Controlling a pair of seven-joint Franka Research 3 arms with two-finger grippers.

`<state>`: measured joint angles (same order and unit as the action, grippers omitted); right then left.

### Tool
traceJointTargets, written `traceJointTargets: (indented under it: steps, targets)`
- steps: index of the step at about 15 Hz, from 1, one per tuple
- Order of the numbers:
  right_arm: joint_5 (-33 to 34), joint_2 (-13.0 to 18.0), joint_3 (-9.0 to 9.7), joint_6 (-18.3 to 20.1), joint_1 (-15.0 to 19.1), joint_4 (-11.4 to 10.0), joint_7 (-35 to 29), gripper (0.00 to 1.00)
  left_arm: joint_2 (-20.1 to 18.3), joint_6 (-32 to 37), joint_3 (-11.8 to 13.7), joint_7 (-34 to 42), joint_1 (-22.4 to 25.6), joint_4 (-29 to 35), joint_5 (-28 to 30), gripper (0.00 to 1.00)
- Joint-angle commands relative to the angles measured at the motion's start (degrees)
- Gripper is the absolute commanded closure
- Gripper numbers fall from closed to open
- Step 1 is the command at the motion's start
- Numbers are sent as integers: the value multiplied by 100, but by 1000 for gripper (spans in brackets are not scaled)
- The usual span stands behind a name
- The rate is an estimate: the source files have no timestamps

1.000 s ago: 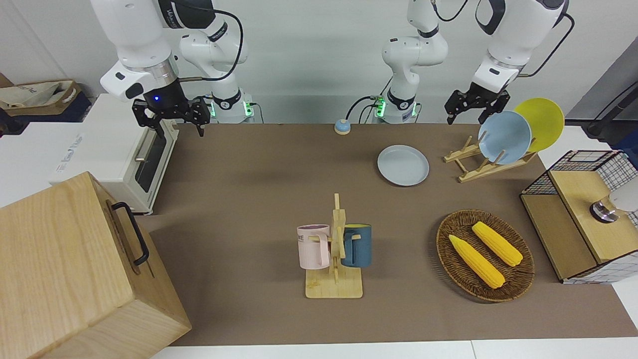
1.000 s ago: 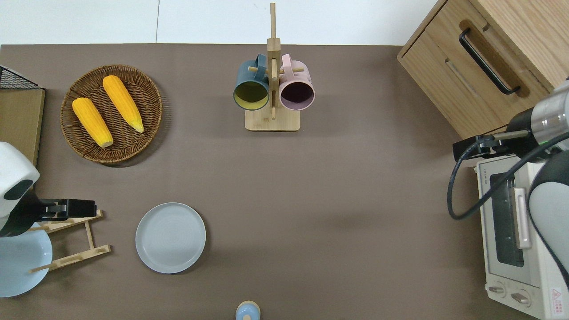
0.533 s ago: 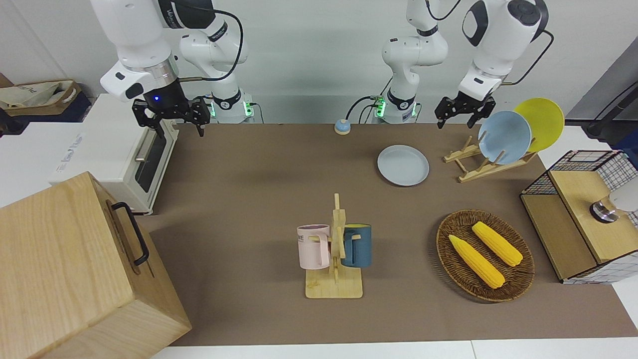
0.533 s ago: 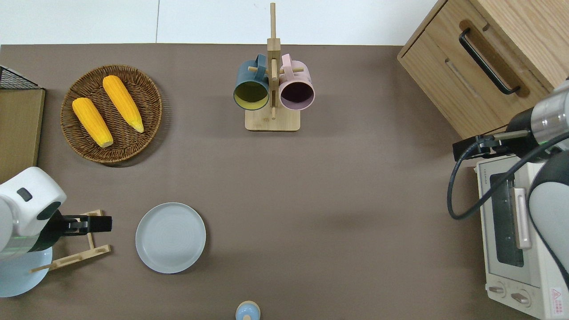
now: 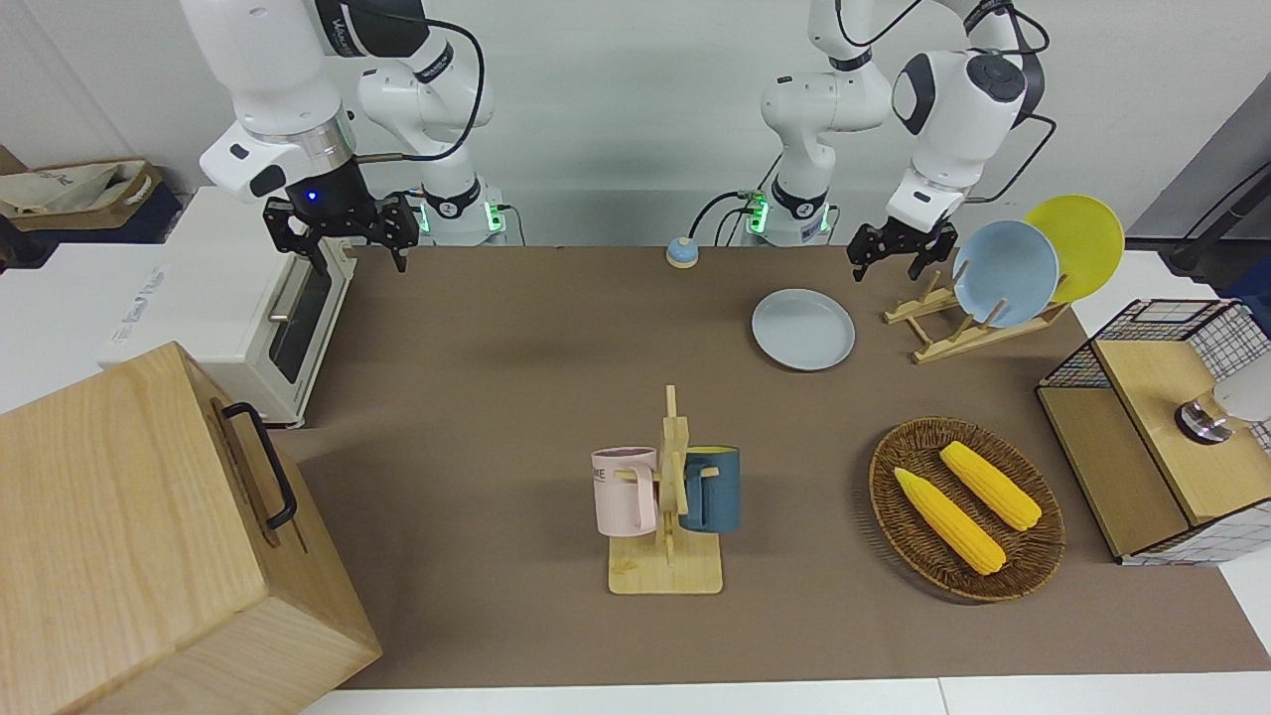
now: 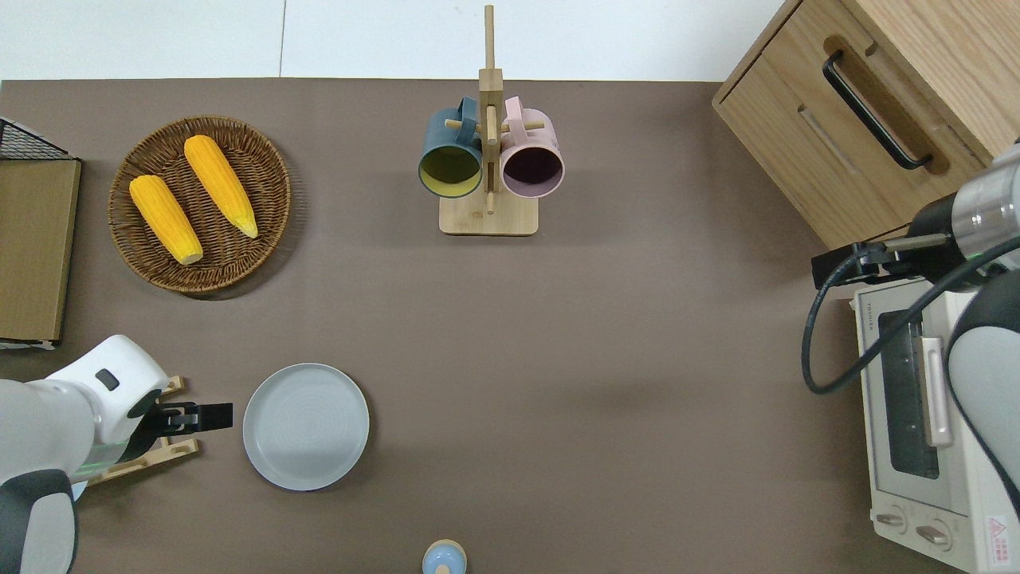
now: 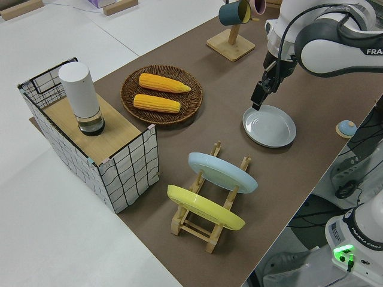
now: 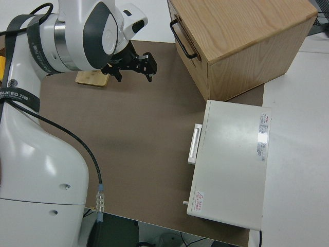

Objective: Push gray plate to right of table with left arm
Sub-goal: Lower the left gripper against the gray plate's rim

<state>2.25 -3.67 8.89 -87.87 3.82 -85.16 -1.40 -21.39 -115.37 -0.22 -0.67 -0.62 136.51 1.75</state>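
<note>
Left gripper [image 6: 209,416] is closing in on the gray plate [image 6: 306,426]: 1 s back it was over the wooden rack [image 6: 163,450], now it's hanging just off the plate's rim at approx 9 o'clock in the overhead view, on the side toward the left arm's end of the table [image 6: 558,335]. Not touching yet; side view is showing the fingertips above the rim, a gap under them. Fingers: parted.

Plate itself isn't moving, sitting flat, same spot as 1 s ago. Basket of corn [image 6: 200,204] is lying at approx 11 o'clock from it, farther from the robots, well apart. Blue and yellow plates are standing in the rack.

Meaning: approach phase is nearly done, push not begun. Gripper prob needs to drop lower to catch the rim, then drive toward 3 o'clock. Lane that way is looking open.

Right arm is parked, fingers spread apart [image 5: 340,236].
</note>
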Motion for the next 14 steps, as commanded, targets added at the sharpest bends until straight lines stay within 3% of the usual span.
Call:
traceJointTargets:
  steps: [1,14]
  targets:
    - [-40,33,-1,59,4,8,-18,17,-269,-503,31,-82,-70,551,27,2]
    - [-40,33,-1,59,4,8,-18,17,-76,-1795,5,-82,-79,1431,18,2]
